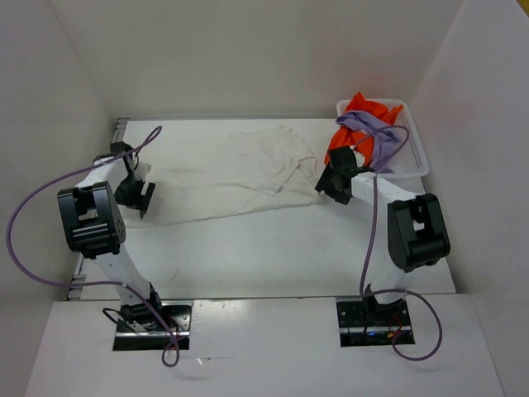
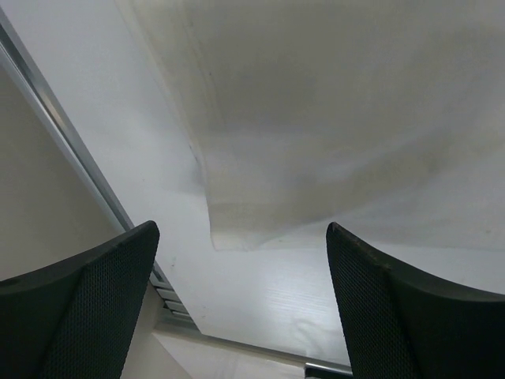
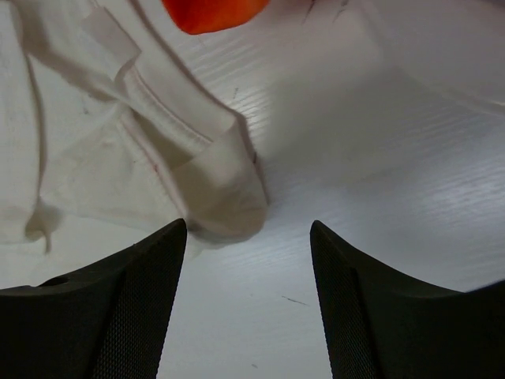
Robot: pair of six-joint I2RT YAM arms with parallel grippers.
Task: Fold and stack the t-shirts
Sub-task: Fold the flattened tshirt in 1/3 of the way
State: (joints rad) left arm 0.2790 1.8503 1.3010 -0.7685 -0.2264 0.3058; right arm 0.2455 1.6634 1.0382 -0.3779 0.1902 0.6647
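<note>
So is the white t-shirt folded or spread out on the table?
Partly folded: the white t-shirt lies in a long strip across the table, with its right end rumpled and lapped over itself. It isn't fully folded yet.

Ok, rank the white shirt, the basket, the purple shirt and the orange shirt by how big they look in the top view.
1. white t-shirt, partly folded, clearly largest.
2. basket.
3. purple t-shirt and orange t-shirt: bunched, overlapping, partly hidden; they look about alike, so unranked.

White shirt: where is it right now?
Top view: the white shirt lies partly folded mid-table, between the left gripper and right gripper, left of the basket.
</note>
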